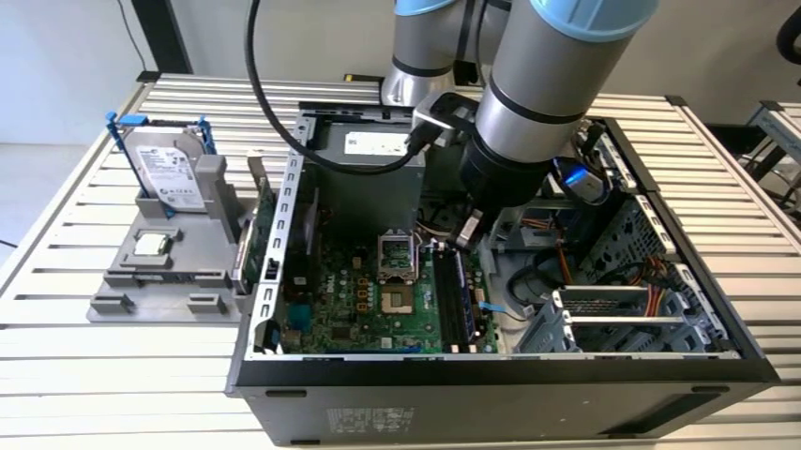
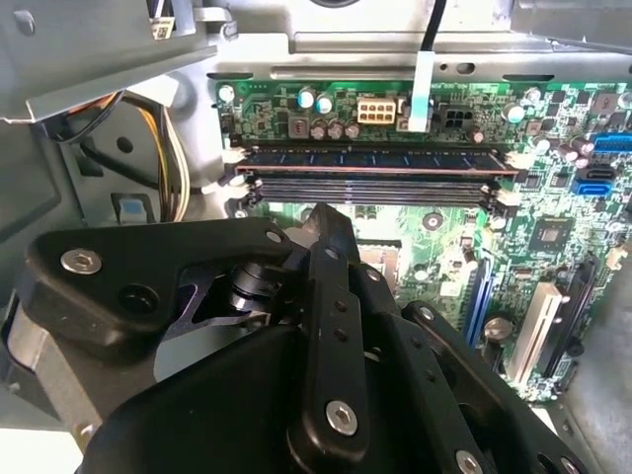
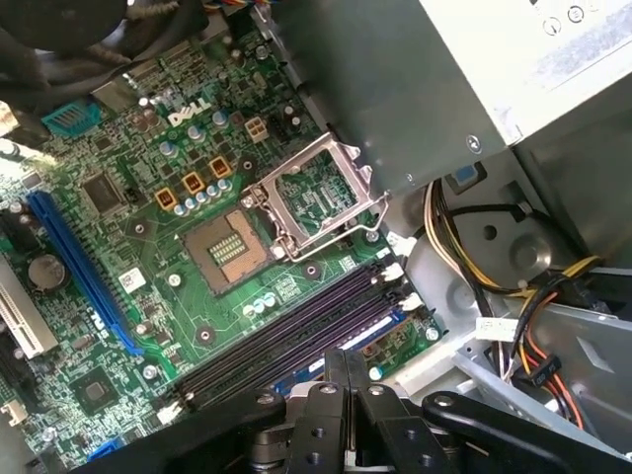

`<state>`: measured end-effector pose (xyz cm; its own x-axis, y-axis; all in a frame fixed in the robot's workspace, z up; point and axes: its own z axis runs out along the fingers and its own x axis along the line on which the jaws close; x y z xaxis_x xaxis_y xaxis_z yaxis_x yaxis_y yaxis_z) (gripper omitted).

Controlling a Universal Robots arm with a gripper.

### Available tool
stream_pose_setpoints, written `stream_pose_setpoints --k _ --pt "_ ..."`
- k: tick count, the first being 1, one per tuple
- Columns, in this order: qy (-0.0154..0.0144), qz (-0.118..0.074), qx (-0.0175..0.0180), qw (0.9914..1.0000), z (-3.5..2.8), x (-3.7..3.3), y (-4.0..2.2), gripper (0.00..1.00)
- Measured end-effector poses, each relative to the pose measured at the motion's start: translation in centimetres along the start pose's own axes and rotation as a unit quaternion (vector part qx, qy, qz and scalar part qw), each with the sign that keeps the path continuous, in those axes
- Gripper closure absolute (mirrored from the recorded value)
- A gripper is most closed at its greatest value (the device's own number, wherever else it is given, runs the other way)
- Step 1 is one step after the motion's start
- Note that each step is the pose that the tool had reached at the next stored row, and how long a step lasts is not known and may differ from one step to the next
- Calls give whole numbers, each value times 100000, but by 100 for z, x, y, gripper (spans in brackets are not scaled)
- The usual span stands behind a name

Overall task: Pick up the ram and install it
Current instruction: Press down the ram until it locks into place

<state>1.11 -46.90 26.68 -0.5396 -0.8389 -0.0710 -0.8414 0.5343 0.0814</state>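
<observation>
One ram (image 2: 375, 159) already sits in the outermost slot at upper centre of the second wrist view, seemingly seated. Pincer (image 2: 331, 232) hangs just above the board, fingers pressed together, holding nothing; little remains.

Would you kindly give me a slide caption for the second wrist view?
Gripper poised above the motherboard, facing the ram standing in the memory slots.

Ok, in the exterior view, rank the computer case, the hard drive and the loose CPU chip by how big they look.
1. Computer case, largest by far.
2. Hard drive, standing in the grey holder.
3. CPU chip, smallest.
</observation>
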Motion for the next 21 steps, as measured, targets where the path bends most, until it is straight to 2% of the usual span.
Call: stream_pose_setpoints --k 5,9,14,21 --pt "11 -93 -9 100000 1 0 0 100" --pt "222 -3187 -170 99949 21 1 -1 100" --pt "400 -7060 -222 99749 26 2 -2 100" --pt "584 -10659 -470 99428 25 -7 -16 100"
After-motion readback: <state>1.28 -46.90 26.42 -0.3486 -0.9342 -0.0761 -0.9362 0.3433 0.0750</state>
